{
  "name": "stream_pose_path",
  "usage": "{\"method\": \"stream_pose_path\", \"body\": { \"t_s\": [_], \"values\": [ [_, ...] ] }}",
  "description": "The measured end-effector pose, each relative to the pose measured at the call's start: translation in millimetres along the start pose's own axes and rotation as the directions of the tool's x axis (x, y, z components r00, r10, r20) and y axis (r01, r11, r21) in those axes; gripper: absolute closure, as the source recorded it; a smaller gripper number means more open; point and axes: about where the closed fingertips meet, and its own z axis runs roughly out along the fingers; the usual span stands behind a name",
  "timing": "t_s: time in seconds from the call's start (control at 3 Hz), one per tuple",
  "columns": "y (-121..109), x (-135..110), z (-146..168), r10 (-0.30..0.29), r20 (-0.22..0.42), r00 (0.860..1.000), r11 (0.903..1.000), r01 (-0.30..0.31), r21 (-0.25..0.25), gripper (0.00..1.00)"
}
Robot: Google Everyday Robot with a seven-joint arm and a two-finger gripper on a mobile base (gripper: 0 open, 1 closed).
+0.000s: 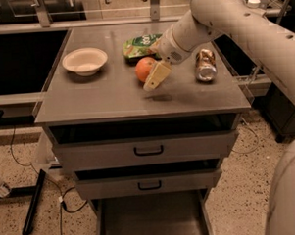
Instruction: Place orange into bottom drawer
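The orange [143,68] lies on the grey cabinet top [112,99], just in front of a green snack bag [140,45]. My gripper [156,76] hangs from the white arm and points down at the top. It is right beside the orange on its right side, and whether it touches the orange does not show. The bottom drawer [152,221] is pulled open at the foot of the cabinet. Its plain grey floor shows with nothing on it.
A white bowl [85,61] stands at the left of the top. A shiny can [205,65] lies to the right of the gripper. Two drawer fronts with black handles [148,150] are above the open drawer. Cables and a black leg [33,203] lie on the floor at the left.
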Motion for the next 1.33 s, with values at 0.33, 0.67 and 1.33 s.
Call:
{"method": "stream_pose_path", "body": {
  "t_s": [0.33, 0.67, 1.33],
  "values": [
    [0.0, 0.0, 0.0, 0.0, 0.0, 1.0, 1.0, 0.0, 0.0, 0.41],
    [0.0, 0.0, 0.1, 0.0, 0.0, 1.0, 1.0, 0.0, 0.0, 0.64],
    [0.0, 0.0, 0.2, 0.0, 0.0, 1.0, 1.0, 0.0, 0.0, 1.0]
  ]
}}
